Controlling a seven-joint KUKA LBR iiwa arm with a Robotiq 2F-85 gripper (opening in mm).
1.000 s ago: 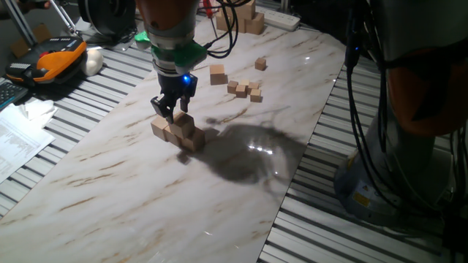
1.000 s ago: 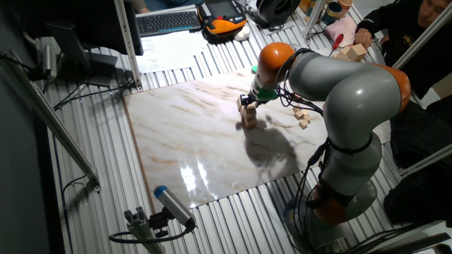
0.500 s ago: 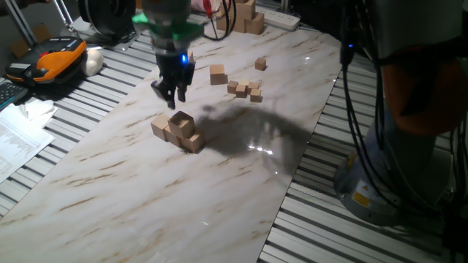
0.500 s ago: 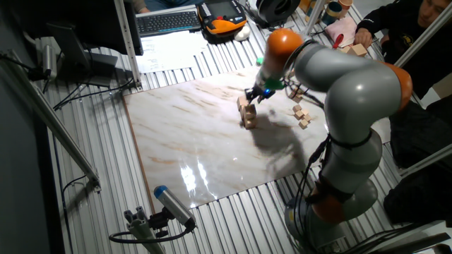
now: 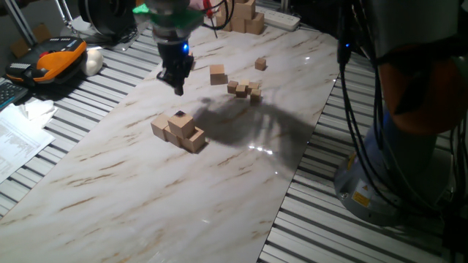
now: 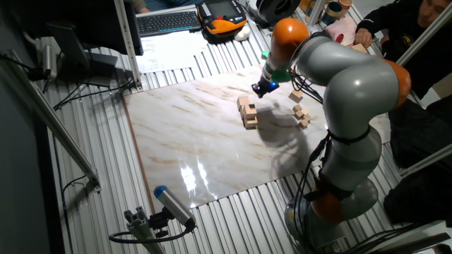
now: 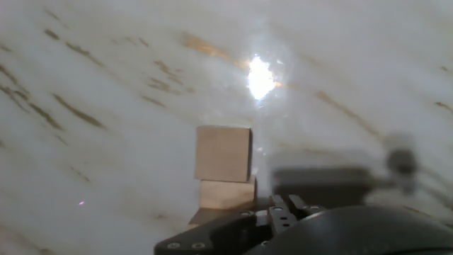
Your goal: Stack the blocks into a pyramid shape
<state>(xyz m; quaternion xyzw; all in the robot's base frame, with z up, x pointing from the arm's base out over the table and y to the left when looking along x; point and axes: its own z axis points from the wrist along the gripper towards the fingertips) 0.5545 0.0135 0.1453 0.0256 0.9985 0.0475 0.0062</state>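
Gripper (image 5: 178, 82) empty above half-built pyramid (image 5: 179, 131), jaws look together-ish, can't tell; next, grab loose block (image 5: 217, 74) far right.

— What's the arm (image 6: 353, 77) look like?
— Fat grey links, orange bands at the joints, black cables draped alongside.
— And above the jaws?
— A green collar, then a small blue light glowing on the black gripper (image 5: 177, 77). Two dark, slim fingers (image 5: 178, 84), blurred from the hand view.
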